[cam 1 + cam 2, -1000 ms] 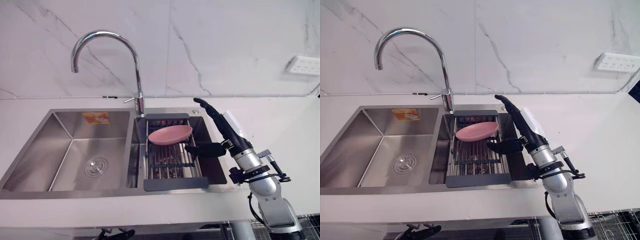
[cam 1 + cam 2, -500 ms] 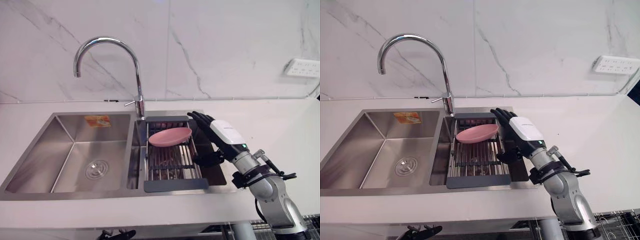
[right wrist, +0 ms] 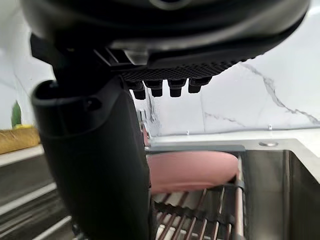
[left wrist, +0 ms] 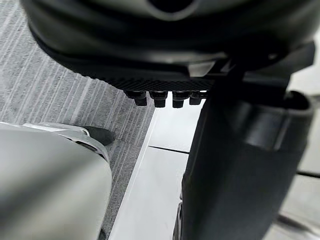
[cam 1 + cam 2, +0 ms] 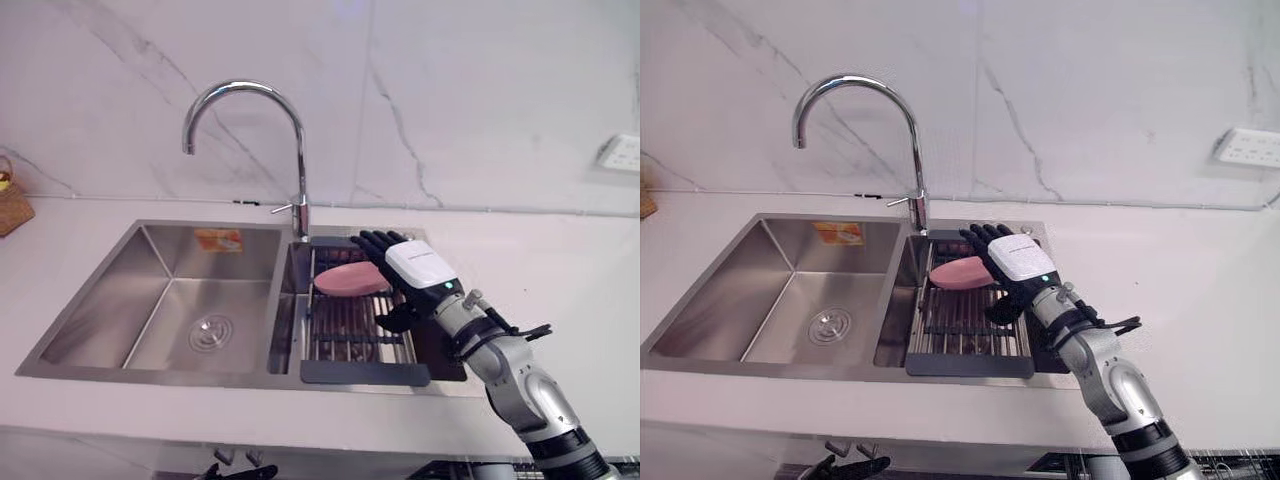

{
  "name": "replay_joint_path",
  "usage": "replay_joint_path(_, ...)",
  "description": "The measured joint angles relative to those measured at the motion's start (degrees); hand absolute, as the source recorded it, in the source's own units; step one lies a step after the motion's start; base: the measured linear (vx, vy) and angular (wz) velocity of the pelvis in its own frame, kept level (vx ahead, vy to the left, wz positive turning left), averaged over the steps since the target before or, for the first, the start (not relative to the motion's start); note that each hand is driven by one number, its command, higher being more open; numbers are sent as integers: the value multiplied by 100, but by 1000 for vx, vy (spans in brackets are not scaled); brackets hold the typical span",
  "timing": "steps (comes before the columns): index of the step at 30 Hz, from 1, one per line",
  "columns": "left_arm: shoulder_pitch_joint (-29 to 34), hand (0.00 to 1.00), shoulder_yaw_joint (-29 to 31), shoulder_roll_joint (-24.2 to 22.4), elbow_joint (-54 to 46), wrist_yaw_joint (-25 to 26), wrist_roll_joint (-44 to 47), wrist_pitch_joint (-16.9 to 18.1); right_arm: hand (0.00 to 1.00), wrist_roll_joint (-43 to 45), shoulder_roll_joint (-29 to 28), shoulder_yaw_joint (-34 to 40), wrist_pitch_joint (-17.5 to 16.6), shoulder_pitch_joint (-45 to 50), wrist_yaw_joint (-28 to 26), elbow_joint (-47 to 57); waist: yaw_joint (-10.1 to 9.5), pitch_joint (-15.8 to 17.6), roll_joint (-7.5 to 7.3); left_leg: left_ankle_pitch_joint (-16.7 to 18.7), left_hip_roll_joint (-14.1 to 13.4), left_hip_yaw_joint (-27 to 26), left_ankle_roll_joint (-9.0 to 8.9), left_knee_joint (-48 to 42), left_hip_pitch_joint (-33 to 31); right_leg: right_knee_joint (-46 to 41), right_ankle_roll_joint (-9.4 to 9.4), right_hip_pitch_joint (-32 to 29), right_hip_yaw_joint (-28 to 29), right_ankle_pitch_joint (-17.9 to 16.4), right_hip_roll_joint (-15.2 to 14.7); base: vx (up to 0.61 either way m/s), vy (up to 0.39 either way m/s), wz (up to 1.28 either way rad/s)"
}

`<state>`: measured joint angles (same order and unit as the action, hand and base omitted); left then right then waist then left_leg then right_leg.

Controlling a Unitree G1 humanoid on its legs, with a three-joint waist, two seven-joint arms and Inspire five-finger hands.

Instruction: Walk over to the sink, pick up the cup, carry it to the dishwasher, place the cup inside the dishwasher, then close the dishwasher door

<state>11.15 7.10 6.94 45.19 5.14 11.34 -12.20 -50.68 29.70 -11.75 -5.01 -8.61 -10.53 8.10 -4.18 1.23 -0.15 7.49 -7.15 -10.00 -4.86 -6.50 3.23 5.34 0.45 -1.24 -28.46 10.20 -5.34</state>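
A shallow pink cup, shaped like a dish [image 5: 345,280], lies tilted at the back of a dark slatted drain rack [image 5: 350,335] in the sink's right basin. My right hand [image 5: 418,268] hovers palm-down over the rack's right side, its fingers [image 5: 980,236] stretched over the pink cup's right end and its thumb lower by the rack. In the right wrist view the pink cup [image 3: 192,170] shows past the straight fingers and thumb, not held. My left hand [image 4: 240,165] hangs open over grey floor.
A double steel sink [image 5: 190,300] is set in a white counter [image 5: 560,270], with a tall curved tap [image 5: 250,95] behind the divider. A marble wall rises at the back, with a socket [image 5: 622,153] at right. A woven basket [image 5: 10,200] sits at far left.
The camera has shifted. My right hand turned from edge-on to palm-down and moved left from beside the rack to above the pink cup's right end.
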Motion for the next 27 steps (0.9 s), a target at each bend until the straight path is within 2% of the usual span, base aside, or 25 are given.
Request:
replay_joint_path(3,8,100,-15,0,2,0,-3,1,100,-187,0,-26,140,-150,114,-363,-108,3,-6,-28,32,48,19,46,8,0,6,15,-31,4,-32,38,65,10)
replay_joint_path(11,1,100,-16,-1,5,12,-4,15,100,-355,-11,-343,338,-701,467,-1056,-230,26,-43,-48,71,168,49,31,-31,1,24,50,-109,18,-77,-3,46,7)
replay_joint_path(12,-1,100,-16,-2,5,13,-4,18,0,-355,-10,-386,368,-739,533,-1136,-266,26,-44,-53,71,173,50,30,-41,1,23,51,-126,18,-78,-19,26,6)
replay_joint_path(18,10,100,-10,-6,12,110,-5,29,0,-355,-62,-486,434,-939,631,-1508,-315,62,-61,-81,67,246,46,35,-81,0,23,51,-190,17,-78,-15,21,6)
replay_joint_path(27,-9,100,24,-15,9,102,-9,135,0,-548,-132,-506,546,-1010,1241,-1878,-287,222,-110,-162,97,291,49,174,-50,0,37,47,-244,4,-102,3,19,2)
